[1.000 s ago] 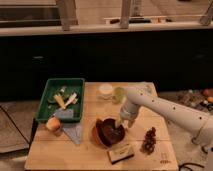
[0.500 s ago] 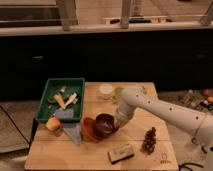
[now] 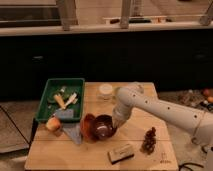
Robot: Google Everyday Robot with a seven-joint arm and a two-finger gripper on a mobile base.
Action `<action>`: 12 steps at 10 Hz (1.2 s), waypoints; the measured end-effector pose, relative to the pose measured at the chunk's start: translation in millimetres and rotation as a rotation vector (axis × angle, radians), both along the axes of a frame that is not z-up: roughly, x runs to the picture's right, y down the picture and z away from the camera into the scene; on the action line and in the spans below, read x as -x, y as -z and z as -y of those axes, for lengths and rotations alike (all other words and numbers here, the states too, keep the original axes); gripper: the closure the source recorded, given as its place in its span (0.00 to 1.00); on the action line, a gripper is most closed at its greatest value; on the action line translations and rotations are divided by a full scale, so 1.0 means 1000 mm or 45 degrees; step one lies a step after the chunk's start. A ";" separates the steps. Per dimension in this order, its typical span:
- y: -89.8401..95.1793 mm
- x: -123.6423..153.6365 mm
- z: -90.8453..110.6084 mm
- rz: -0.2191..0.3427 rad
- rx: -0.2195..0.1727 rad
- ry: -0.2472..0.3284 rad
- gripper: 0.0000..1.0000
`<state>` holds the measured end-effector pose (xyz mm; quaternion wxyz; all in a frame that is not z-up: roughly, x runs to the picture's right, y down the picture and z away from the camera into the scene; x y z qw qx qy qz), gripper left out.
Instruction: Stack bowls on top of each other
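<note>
Already we find the maroon bowl (image 3: 103, 127) overlapping the orange-red bowl (image 3: 88, 125), tilted against it rather than nested, so we judge seating it remains. Our gripper (image 3: 116, 123) sits at the maroon bowl's right rim. Beyond it to the left, the green tray (image 3: 46, 102) holds food scraps, with a white dish (image 3: 105, 90) behind.

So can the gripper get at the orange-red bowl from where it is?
Probably yes: the gripper is at the maroon bowl's right rim, and the orange-red bowl sits just left, touching it, top only partly covered.
</note>
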<state>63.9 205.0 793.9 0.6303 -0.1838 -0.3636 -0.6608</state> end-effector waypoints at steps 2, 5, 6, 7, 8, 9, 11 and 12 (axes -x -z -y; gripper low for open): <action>0.016 0.007 0.016 0.015 -0.028 0.035 1.00; 0.034 0.016 0.034 0.072 -0.069 0.071 1.00; 0.036 0.019 0.036 0.089 -0.076 0.079 1.00; 0.038 0.022 0.039 0.108 -0.082 0.084 1.00; 0.039 0.025 0.041 0.131 -0.084 0.089 1.00; 0.040 0.029 0.042 0.153 -0.083 0.093 1.00; 0.042 0.042 0.043 0.212 -0.070 0.110 1.00; 0.043 0.048 0.042 0.229 -0.064 0.120 1.00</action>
